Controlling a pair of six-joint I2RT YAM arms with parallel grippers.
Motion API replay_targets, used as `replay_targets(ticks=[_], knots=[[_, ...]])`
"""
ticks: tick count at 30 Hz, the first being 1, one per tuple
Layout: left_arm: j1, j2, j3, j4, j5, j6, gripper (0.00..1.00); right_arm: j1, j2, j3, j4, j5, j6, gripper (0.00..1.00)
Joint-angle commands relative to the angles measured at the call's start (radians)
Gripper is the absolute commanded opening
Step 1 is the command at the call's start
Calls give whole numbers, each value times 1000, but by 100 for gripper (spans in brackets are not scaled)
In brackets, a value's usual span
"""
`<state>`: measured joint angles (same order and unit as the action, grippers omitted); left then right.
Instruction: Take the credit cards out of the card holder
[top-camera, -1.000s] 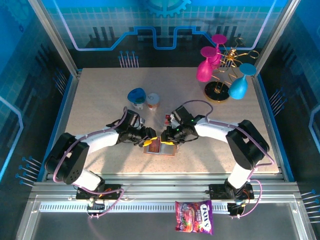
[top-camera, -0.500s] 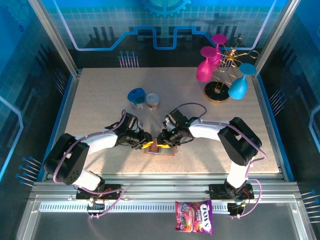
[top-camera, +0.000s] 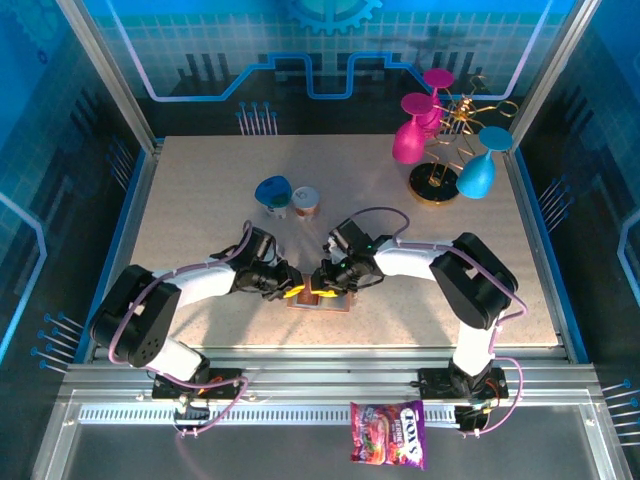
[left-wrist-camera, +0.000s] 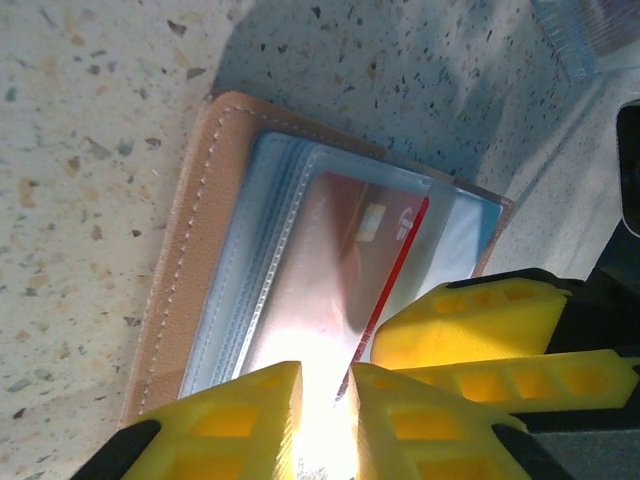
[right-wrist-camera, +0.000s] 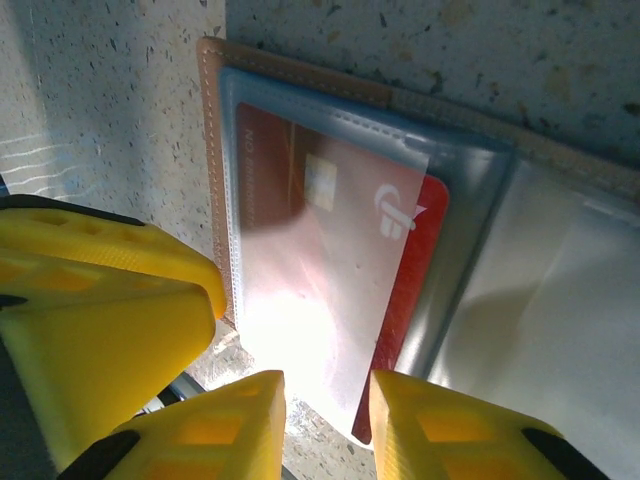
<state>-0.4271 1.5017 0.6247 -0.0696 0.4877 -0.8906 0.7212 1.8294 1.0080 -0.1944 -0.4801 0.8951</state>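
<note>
**Both claws meet over the wallet**

Since a second ago the right gripper (top-camera: 322, 282) has slid left to meet the left gripper (top-camera: 292, 290) over the brown leather card holder (left-wrist-camera: 190, 250), which lies open on the speckled table (top-camera: 200, 200). The left jaws are closing at the edge of the red credit card (left-wrist-camera: 345, 260) (mostly under a clear sleeve). The right jaws stand apart, straddling its corner.

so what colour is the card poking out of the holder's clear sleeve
Red with a white logo; the card shows best in the right wrist view.
</note>
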Motion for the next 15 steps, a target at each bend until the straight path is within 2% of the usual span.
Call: replay_targets(ticks=[1,15], knots=[[8,5,-14,3,18,14,20,13,22,24,12,-18,10,29],[13,-1,-16,-3,15,18,20,14,28,39,-65,20,-23,32]])
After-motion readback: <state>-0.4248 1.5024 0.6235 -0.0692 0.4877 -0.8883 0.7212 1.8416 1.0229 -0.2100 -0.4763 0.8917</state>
